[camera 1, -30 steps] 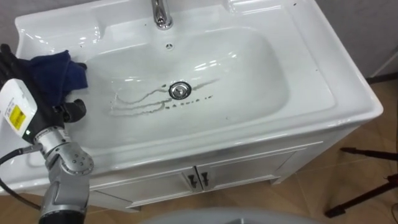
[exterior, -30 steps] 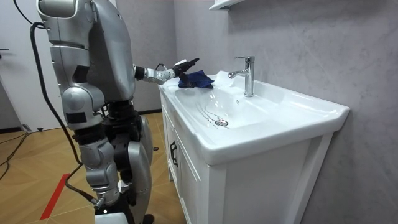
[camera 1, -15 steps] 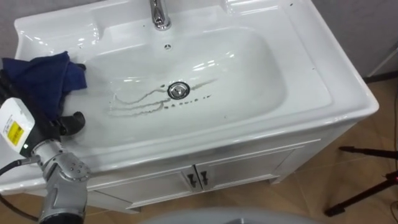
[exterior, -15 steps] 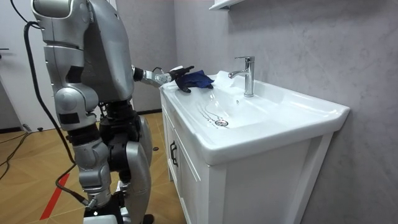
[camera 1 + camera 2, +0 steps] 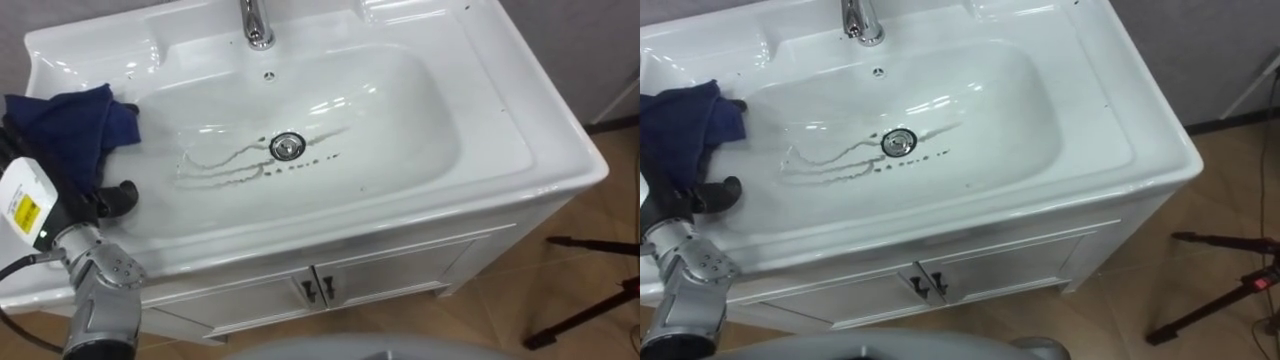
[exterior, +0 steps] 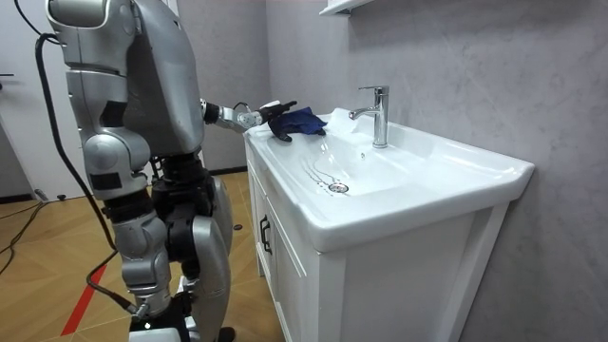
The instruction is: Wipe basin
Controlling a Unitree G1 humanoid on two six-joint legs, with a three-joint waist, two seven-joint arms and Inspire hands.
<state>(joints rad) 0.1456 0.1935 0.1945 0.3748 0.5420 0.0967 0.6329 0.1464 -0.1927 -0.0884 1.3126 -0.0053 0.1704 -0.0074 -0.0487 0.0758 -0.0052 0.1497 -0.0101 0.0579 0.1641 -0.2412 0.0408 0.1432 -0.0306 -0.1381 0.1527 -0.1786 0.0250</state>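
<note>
A dark blue cloth [image 5: 72, 125] lies bunched on the white basin's left rim [image 5: 60, 60], also seen in the room view [image 6: 304, 121]. My left hand [image 5: 42, 185] comes in from the lower left and rests against the cloth's near edge [image 5: 685, 125]. The basin bowl [image 5: 400, 120] holds thin streaks of grime [image 5: 215, 165] running left from the drain [image 5: 287, 146]. The chrome tap [image 5: 257, 22] stands at the back. In the room view I stand at the basin's left end, left arm [image 6: 233, 116] stretched out to the cloth.
Below the basin is a white cabinet with two doors and dark handles [image 5: 318, 289]. Black tripod legs [image 5: 585, 300] stand on the wooden floor at the right. A grey wall [image 6: 494, 76] backs the basin.
One second ago my left hand was raised beside the cloth; it has since dropped onto it and drawn back a little. Nothing has moved in the last half second.
</note>
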